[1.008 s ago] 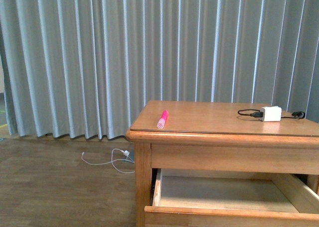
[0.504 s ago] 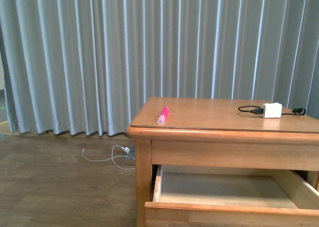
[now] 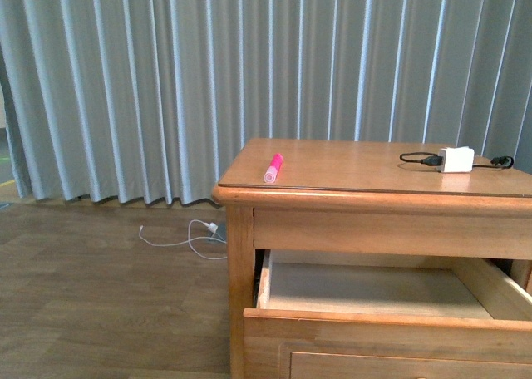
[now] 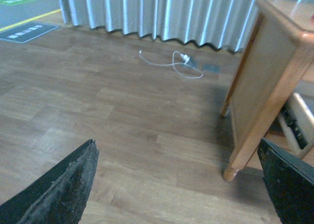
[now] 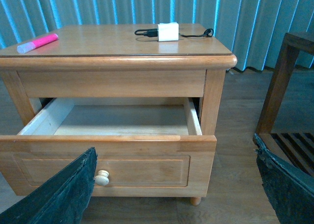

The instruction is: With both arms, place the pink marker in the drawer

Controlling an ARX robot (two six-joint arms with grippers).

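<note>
**Approach geometry: marker to tools**

Currently the pink marker (image 3: 273, 168) lies on the surface (image 3: 357, 175), out at the 9 o'clock side near the front corner, well apart from the white charger (image 3: 456, 159) at 3 o'clock. Its long axis runs roughly 6 to 12 o'clock in the front view, tipped slightly toward 1, with the paler end toward the robot. The drawer (image 3: 382, 337) stands pulled out directly below, its bare-wood inside showing nothing in it.

Left tool (image 4: 176, 145): spread wide, nothing between its fingers (image 4: 68, 189). Its camera looks over the floor (image 4: 122, 116) beside the cabinet's 9 o'clock flank (only a sliver of the marker visible from here, at the right edge).

Right tool (image 5: 175, 153): also spread wide and gripping nothing. It faces the drawer front squarely, the knob (image 5: 102, 177) low near one finger (image 5: 59, 194), the marker up at about 10 o'clock.

Judgement: the left arm is the nearer one to the marker's corner. The pick calls for closing across the short axis.
</note>
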